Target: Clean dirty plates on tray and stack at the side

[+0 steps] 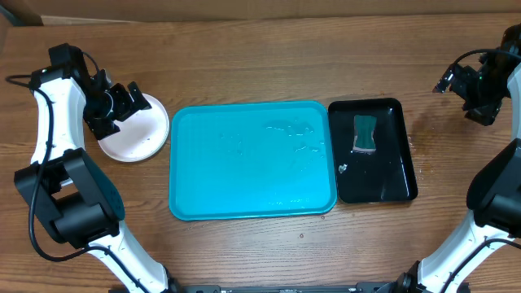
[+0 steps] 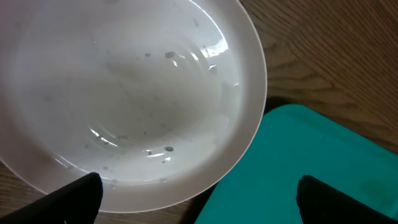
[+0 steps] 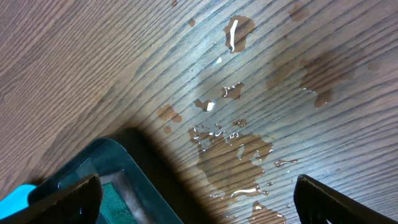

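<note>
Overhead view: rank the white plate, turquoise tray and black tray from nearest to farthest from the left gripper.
1. The white plate, on the left side, right below the left gripper.
2. The turquoise tray, in the middle, just right of the plate.
3. The black tray, on the right, beyond the turquoise tray.

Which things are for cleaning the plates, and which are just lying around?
For the job: big turquoise plastic tray; round white plate beside it; green sponge, probably for wiping.
Just lying about: small black plastic tray holding the sponge; spilled water on the wooden table.
</note>
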